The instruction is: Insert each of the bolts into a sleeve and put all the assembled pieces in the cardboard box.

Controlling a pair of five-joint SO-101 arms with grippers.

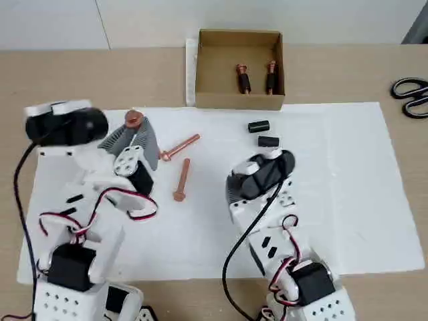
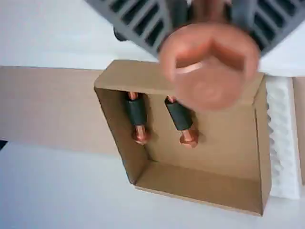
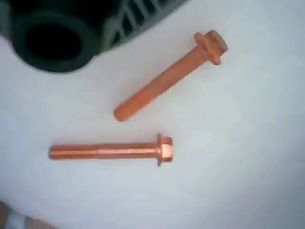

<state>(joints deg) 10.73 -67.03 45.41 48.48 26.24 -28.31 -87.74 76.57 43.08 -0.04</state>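
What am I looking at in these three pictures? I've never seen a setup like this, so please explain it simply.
These are two small robot arms at a table. One picture looks down from a fixed camera above; the other two come from a camera on each arm's wrist. The left gripper holds a copper-coloured metal bolt. The right gripper seems to grip a short black tube-shaped sleeve. On the white foam sheet lie two loose copper bolts and two loose black sleeves. The brown cardboard box holds two bolts already fitted in sleeves. Black scissors lie on the wooden table.
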